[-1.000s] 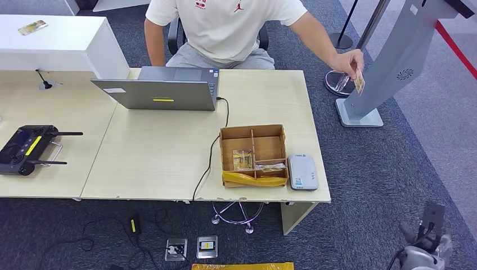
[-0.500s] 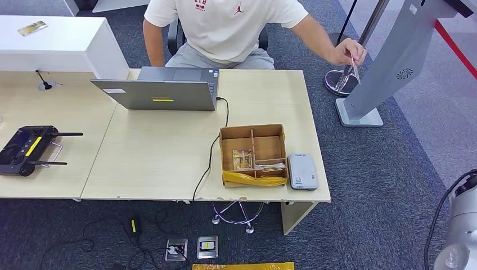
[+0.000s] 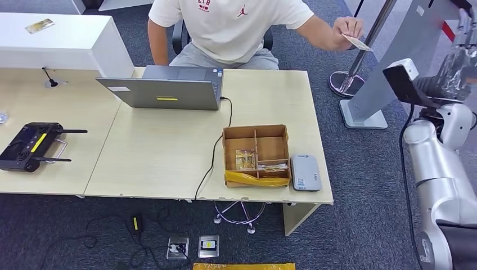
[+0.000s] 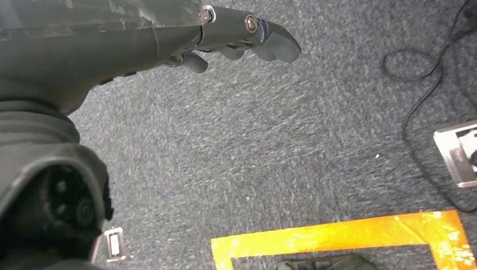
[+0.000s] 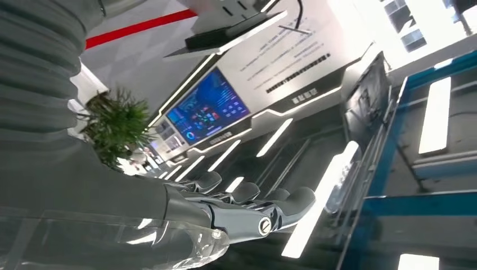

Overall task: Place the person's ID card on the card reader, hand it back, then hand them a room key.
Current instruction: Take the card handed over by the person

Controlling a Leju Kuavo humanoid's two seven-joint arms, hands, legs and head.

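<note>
The person at the far side of the table holds out an ID card point(image 3: 358, 43) from a hand point(image 3: 347, 26) raised to the right. The grey card reader point(image 3: 304, 172) lies by the table's front right corner. Next to it is a cardboard box point(image 3: 256, 132), and room key cards point(image 3: 243, 159) lie in its compartments. My right hand point(image 3: 453, 68) is raised at the far right, well apart from the card. Its fingers point(image 5: 247, 205) are stretched out and hold nothing. My left hand point(image 4: 236, 36) hangs over the carpet, fingers apart and empty.
A laptop point(image 3: 163, 90) with its cable sits at the table's back, and a black remote controller point(image 3: 31, 143) lies at the left. A grey kiosk stand point(image 3: 388, 67) and a stanchion base point(image 3: 349, 81) stand right of the table. Floor sockets point(image 3: 194, 246) and yellow tape point(image 4: 337, 236) lie below.
My right arm has swung up from the lower right corner to shoulder height at the right. The person has lifted the card higher and turned it flat. The camera shifted slightly.
</note>
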